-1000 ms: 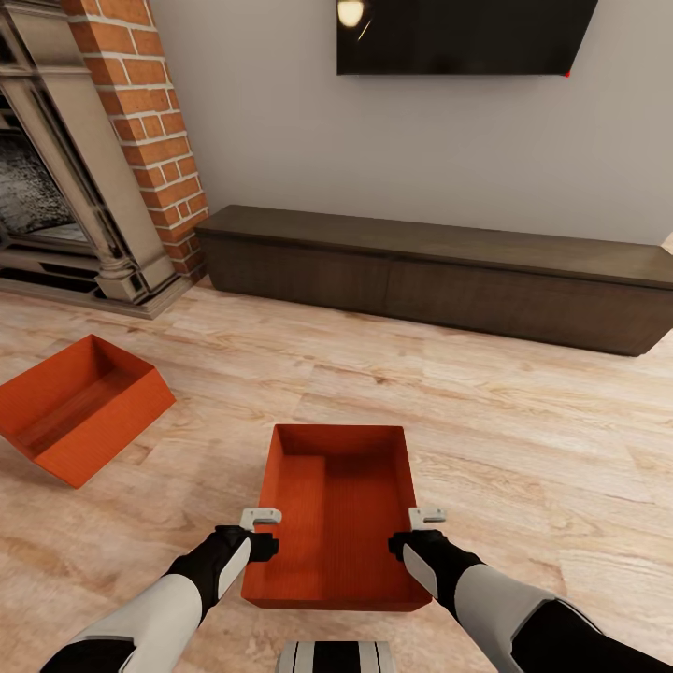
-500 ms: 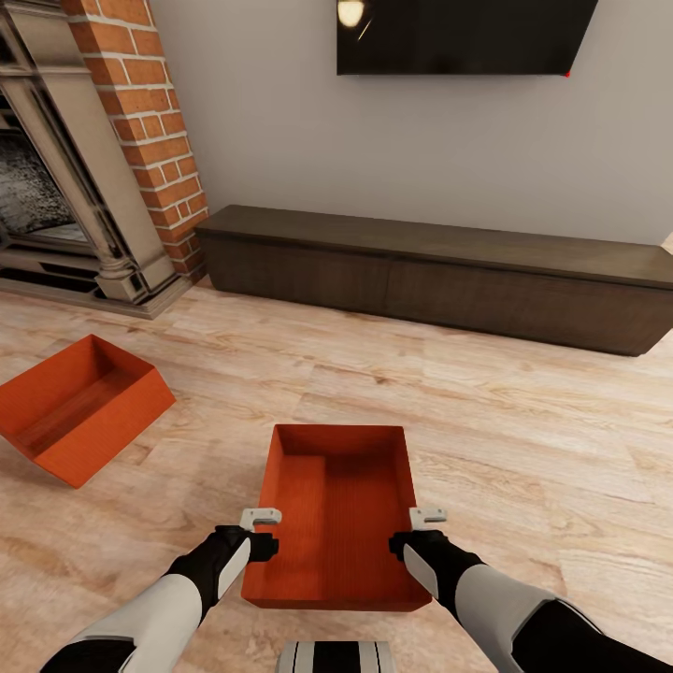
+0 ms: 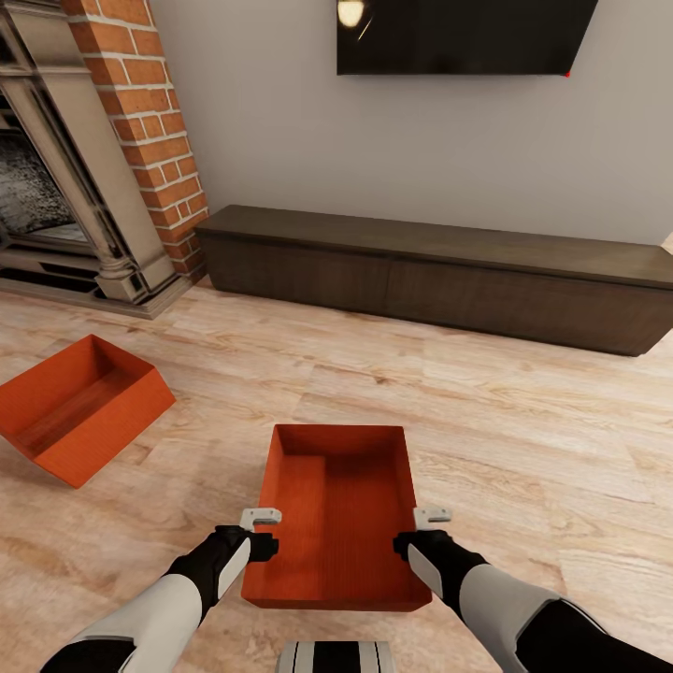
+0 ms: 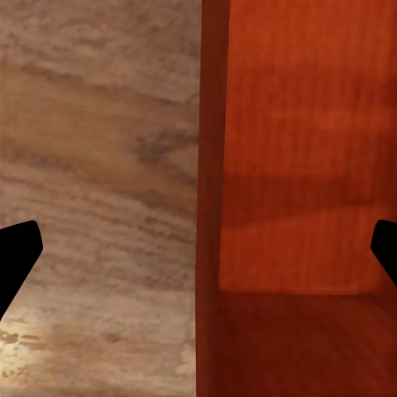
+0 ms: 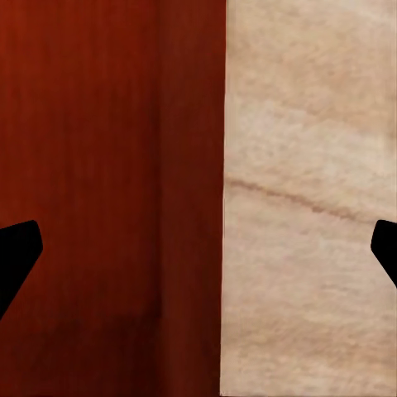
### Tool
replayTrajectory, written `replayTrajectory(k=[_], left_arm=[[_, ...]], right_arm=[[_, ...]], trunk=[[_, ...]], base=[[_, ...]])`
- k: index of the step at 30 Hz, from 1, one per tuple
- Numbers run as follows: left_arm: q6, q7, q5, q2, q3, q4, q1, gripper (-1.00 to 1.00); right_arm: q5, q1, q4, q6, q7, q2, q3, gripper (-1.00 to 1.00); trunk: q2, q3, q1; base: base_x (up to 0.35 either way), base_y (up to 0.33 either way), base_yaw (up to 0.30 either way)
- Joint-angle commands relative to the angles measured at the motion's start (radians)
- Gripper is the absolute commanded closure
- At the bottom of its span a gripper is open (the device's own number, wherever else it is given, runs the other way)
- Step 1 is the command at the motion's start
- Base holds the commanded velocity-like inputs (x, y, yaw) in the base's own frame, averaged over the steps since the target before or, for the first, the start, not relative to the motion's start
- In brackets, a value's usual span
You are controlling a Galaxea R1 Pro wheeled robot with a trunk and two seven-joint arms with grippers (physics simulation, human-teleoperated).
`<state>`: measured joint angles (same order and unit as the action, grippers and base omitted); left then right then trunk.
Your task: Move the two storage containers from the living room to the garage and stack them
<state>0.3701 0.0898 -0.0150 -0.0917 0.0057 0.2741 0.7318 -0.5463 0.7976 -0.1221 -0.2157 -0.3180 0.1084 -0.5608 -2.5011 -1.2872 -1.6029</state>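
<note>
One orange-red storage container sits open-top on the light wood-plank floor of the living room, directly in front of me. My left gripper hovers over its left long wall and my right gripper over its right long wall. In the left wrist view the left gripper is open, its dark fingertips spread either side of the container wall. The right gripper is likewise open astride the other wall. The second storage container lies to the left, turned at an angle.
A long dark low cabinet runs along the far wall under a wall TV. A brick fireplace stands at the far left. Bare plank floor spreads to the right of the near container.
My right gripper has shifted slightly outward to the right over the container's wall. The left arm and both containers are where they were.
</note>
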Motion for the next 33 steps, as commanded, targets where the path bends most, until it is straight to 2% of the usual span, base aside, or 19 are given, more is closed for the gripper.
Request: replayTrajectory(k=[1,8,9,10,33], left_arm=[[0.006,0.004,-0.002,0.000,0.000,0.002,0.000,-1.00],[0.006,0.004,-0.002,0.000,0.000,0.002,0.000,-1.00],[0.006,0.004,-0.002,0.000,0.000,0.002,0.000,-1.00],[0.006,0.004,-0.002,0.000,0.000,0.002,0.000,1.00],[0.005,0.002,0.000,-0.002,-0.002,0.004,0.000,1.00]], right_arm=[[-0.006,0.000,-0.002,-0.007,-0.006,-0.001,-0.009,-1.00],[-0.006,0.000,-0.002,-0.007,-0.006,0.000,-0.009,-1.00],[-0.006,0.000,-0.002,-0.007,-0.006,0.000,-0.009,1.00],[-0.006,0.000,-0.002,-0.007,-0.006,0.000,-0.009,1.00],[-0.006,0.000,-0.002,0.002,-0.006,-0.001,-0.008,1.00]], trunk=[[0.000,-0.001,0.000],[0.000,-0.001,0.000],[0.000,-0.001,0.000],[0.000,-0.001,0.000],[0.000,-0.001,0.000]], base=[[0.000,0.000,0.000],[0.000,0.000,0.000],[0.000,0.000,0.000],[0.000,0.000,0.000],[0.000,0.000,0.000]])
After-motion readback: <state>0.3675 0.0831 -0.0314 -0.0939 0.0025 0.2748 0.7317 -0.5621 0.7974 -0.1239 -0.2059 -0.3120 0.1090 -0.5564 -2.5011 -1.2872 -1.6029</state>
